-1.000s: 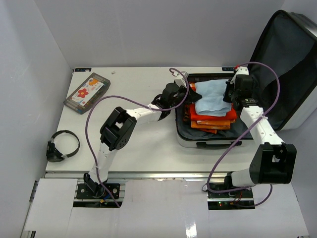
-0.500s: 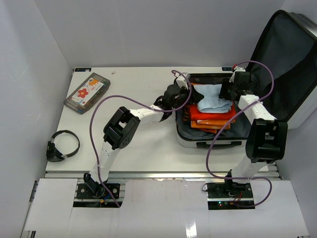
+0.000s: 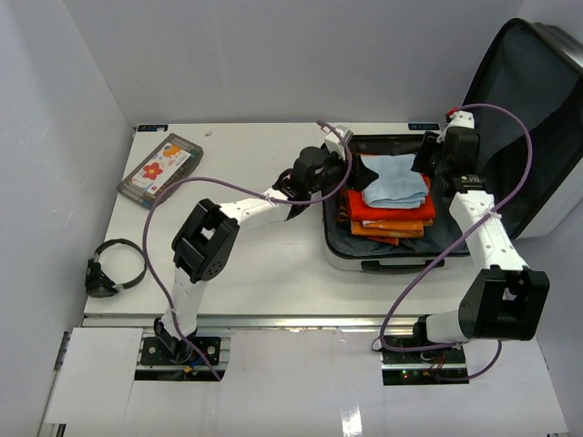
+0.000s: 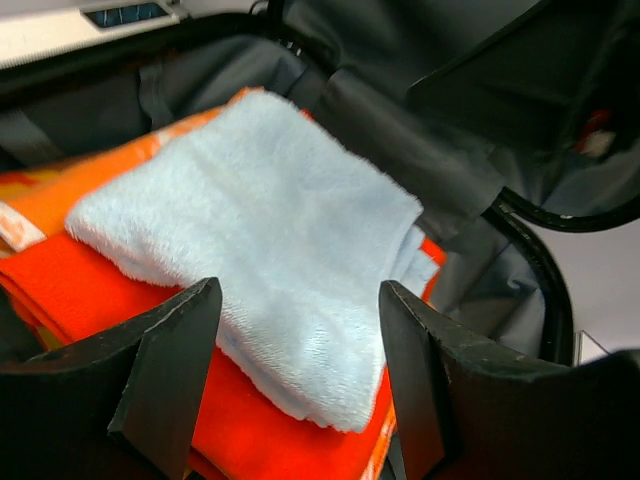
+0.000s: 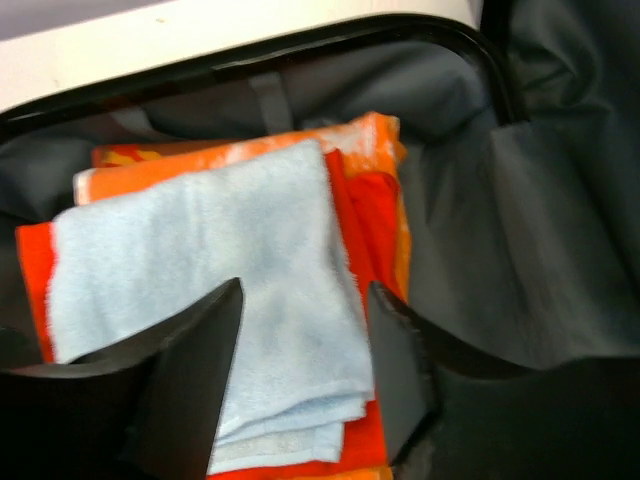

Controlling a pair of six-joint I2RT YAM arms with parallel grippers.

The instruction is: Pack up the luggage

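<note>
The luggage (image 3: 383,264) lies open at the table's right, its dark-lined lid (image 3: 533,109) standing up at its right side. Inside, a folded light-blue towel (image 3: 393,180) rests on a stack of orange and red folded cloths (image 3: 392,220). My left gripper (image 3: 344,169) hovers at the luggage's left rim, open, with the towel (image 4: 260,220) beyond its spread fingers (image 4: 170,370) and untouched. My right gripper (image 3: 426,166) is at the towel's right side, open above the towel (image 5: 200,270), holding nothing.
A flat grey case with a red flower (image 3: 160,169) lies at the table's back left. A black headset (image 3: 114,269) sits at the left edge. White walls close in on the left and the back. The upright lid stands close behind my right arm.
Both grippers have opened and let go of the blue towel, which now lies on the stack. The right gripper has drawn back toward the lid, and the left slightly toward the rim.
</note>
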